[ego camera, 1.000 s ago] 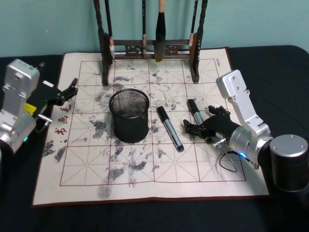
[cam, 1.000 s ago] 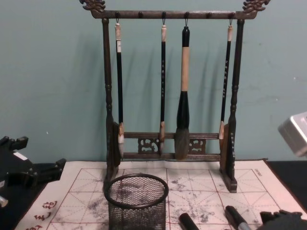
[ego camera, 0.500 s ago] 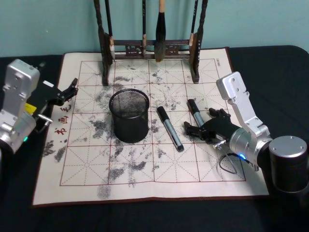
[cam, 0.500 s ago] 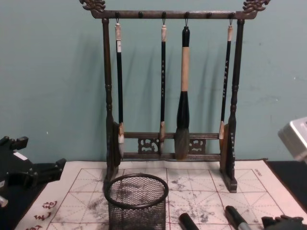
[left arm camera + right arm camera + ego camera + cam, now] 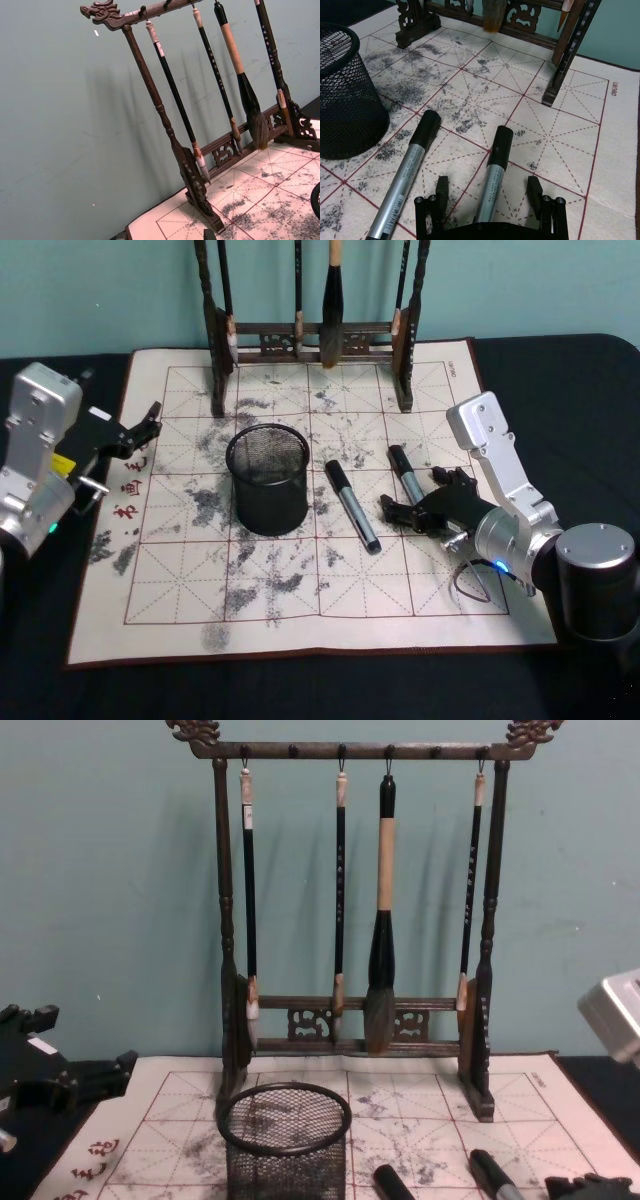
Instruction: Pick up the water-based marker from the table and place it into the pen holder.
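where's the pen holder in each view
Head: pen holder centre-left on the mat, before the brush rack.
Chest: bottom centre-left, before the rack.
Left wrist: likely the dark sliver at the frame edge.
Right wrist: mesh wall beside a marker.
Landmark: the brush rack.

The pen holder (image 5: pixel 267 498) is matt wire mesh.

Right hand (image 5: pixel 411 489): a little lower than a second ago, its open fingers (image 5: pixel 441 184) closer down on either side of the right-hand marker (image 5: pixel 403 470).
Right arm (image 5: pixel 612 1015): its white casing has sunk at the chest view's right edge.
Hand from the chest (image 5: pixel 590 1186): dropped almost to the bottom edge.
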